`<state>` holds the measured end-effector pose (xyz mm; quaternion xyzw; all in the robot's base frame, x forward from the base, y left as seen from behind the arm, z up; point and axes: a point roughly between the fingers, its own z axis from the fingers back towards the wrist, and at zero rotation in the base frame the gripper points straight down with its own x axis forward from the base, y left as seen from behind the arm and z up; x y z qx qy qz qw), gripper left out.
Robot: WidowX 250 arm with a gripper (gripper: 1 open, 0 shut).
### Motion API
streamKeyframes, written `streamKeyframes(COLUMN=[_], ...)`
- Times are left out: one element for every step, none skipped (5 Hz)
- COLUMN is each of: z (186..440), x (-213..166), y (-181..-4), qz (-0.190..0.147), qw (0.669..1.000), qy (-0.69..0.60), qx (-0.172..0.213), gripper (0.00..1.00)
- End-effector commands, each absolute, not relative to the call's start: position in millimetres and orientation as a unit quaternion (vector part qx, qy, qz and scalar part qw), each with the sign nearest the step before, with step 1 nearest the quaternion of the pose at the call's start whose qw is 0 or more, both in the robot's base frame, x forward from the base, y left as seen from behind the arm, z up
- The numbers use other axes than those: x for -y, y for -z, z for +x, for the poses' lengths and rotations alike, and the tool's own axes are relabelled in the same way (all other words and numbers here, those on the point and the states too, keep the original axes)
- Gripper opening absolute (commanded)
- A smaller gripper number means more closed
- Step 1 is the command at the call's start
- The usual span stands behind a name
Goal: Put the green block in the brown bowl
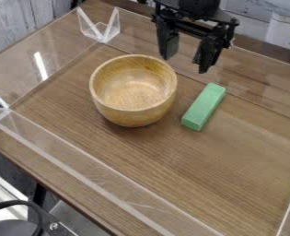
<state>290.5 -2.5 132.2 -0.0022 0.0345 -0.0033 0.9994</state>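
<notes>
The green block (205, 106) lies flat on the wooden table, just right of the brown bowl (133, 88), with a small gap between them. The bowl stands upright near the middle of the table and holds nothing. My gripper (189, 53) hangs pointing down above the table, behind the block and to the upper right of the bowl. Its two black fingers (168, 41) stand wide apart with nothing between them. It touches neither the block nor the bowl.
Clear acrylic walls (37, 138) fence the wooden table (172, 175) on all sides. A clear folded stand (99, 28) sits at the back left. A black cable or wheel (12, 217) shows below the front left corner.
</notes>
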Motion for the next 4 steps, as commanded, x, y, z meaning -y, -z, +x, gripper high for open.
streamKeyframes(z=[297,306,311,320], x=[4,9,13,17], y=[-118.0,-101.8,-82.5,-70.4], qz=[0.001,0.002,0.004,0.004], qw=[0.999,0.999,0.998,0.998], qy=[0.005,0.011,0.016,0.020], qx=[-0.042,-0.046,-0.052,-0.055], gripper=[1.00,1.00,1.00,1.00])
